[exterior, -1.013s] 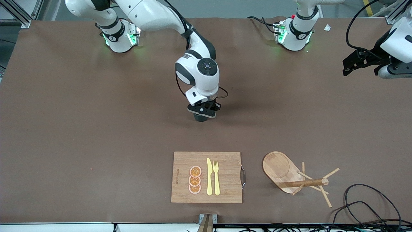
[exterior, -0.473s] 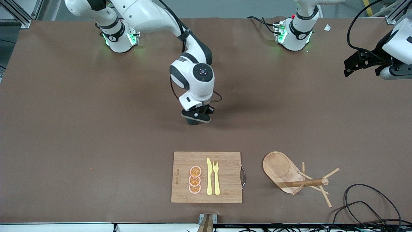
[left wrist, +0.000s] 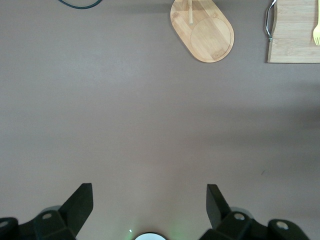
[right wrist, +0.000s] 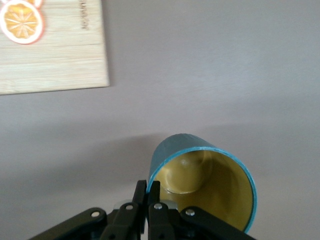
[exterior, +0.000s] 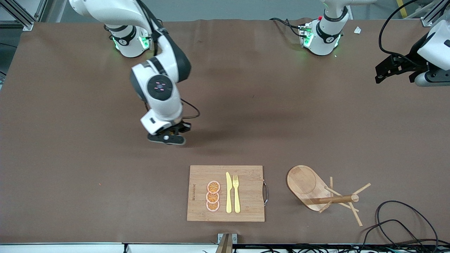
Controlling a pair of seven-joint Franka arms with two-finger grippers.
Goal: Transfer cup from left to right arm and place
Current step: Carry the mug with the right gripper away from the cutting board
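1. Right end effector [exterior: 168, 137] hangs over the middle of the tabletop [exterior: 70, 158], nearer the right arm's edge, fingers clamped on the rim of the cup [right wrist: 202, 185] (hidden beneath it in the front view).
2. Left end effector [left wrist: 148, 212] waits, spread wide, at the left arm's edge.

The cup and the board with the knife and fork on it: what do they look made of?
The cup, held at its rim by the right gripper, looks like glazed ceramic, or possibly plastic: teal outside, glossy mustard inside. The board looks like bamboo or light wood, striped in strips, with a metal handle. The knife and fork look like pale yellow plastic.
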